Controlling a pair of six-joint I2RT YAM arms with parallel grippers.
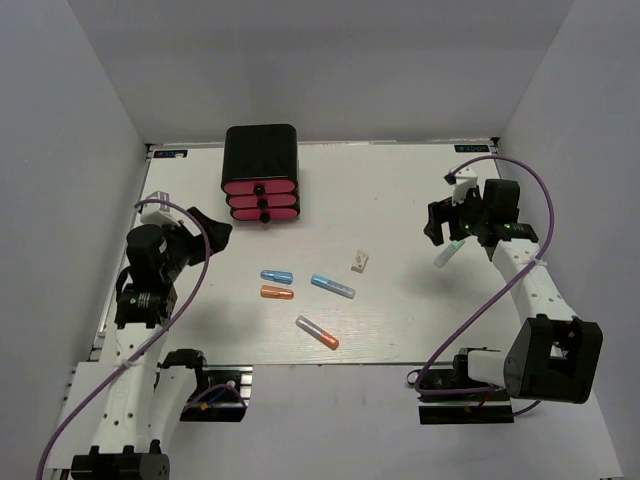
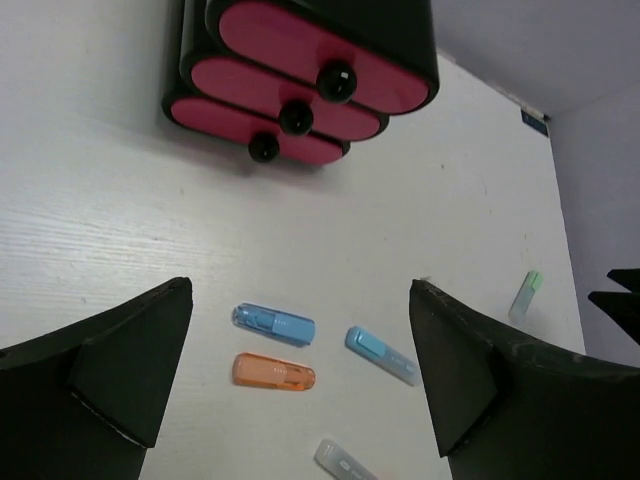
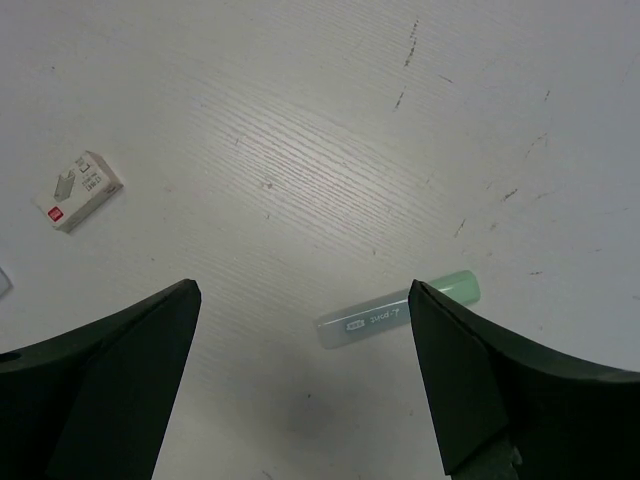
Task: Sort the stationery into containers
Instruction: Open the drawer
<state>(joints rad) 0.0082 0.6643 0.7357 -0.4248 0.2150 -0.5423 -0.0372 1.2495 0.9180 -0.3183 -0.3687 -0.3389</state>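
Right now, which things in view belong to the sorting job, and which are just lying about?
Job: pink drawers; blue pen; orange pen; light-blue pen; orange-tipped clear pen; green-tipped pen; white block.
Lying about: no stray loose items; only the table and its blue sticker.

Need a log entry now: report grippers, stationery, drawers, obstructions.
Left gripper open, empty. Right gripper open, empty, by green-tipped pen. Stationery all loose on table; pink drawers look shut. Nothing in the way.
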